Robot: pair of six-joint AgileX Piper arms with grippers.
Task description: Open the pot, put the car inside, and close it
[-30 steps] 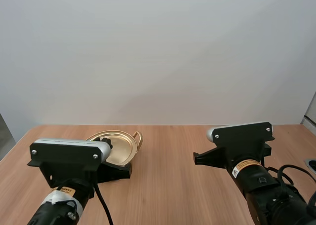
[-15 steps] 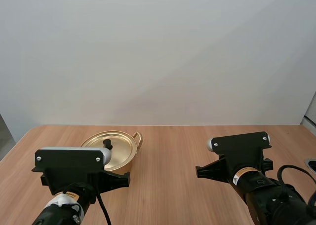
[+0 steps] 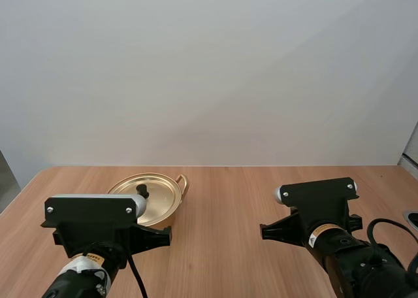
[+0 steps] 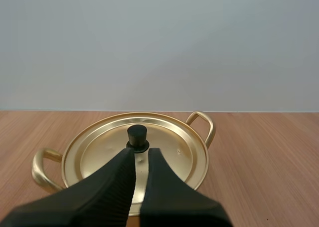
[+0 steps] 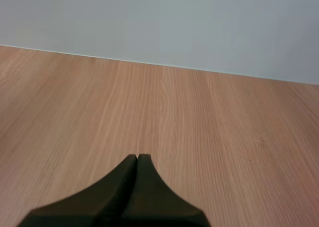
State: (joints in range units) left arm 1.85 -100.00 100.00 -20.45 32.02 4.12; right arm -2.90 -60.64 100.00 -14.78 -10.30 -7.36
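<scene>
Pot: gold-coloured, the pot (image 4: 36,167) is sitting on the wooden table (image 5: 209,112) on my left side, with looped handles (image 4: 212,130) sticking out at either side.
Lid: the lid (image 4: 169,142) is lying flat on the pot and covering its whole mouth.
Knob: the black knob (image 4: 137,136) is standing upright at the middle of the lid, with nothing touching it.
Left arm: in the high view my left arm (image 3: 91,219) is reaching forward from the near edge of the table, and its black mount is hiding the near rim of the pot.
Left pincer: I am holding my left gripper (image 4: 142,155) low in front of the pot and pointing it straight at the knob. Its tips are hanging just short of the knob, over the near part of the lid.
Left fingers: my left fingers (image 4: 114,182) are standing only slightly apart, with a narrow slit showing between their ribbed faces, and they are gripping nothing.
Right arm: in the high view my right arm (image 3: 320,210) is reaching forward over the table, well apart from the pot.
Right pincer: I am holding my right gripper (image 5: 137,158) low over the wood. Its fingers are pressing together as one dark wedge and are carrying nothing.
</scene>
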